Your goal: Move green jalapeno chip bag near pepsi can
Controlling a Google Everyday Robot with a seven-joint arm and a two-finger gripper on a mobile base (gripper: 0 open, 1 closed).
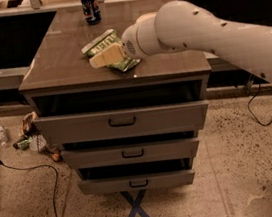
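Step in hand — acquisition of the green jalapeno chip bag (100, 44). The bag is located on the bench (61, 60), toward the middle of the top and nearer the front edge than the rear. The claw (101, 61) is positioned at the bag's front portion, laid over or against the foil, with the arm extended in from the right. Whether the claw is spread, pressed together or pinching the bag cannot be told from this view. The pepsi can (90, 7) is stood upright at the rear edge of the bench, well apart from the bag, with bare surface between the two.

The transfer is judged not yet done. Next move — a secure hold on the bag is to be taken, after which the bag is to be carried or slid rearward and set down just beside the can. Clearance is to be kept so that the can is not struck and toppled. The crumpled foil is expected to deform and slip under light pressure.
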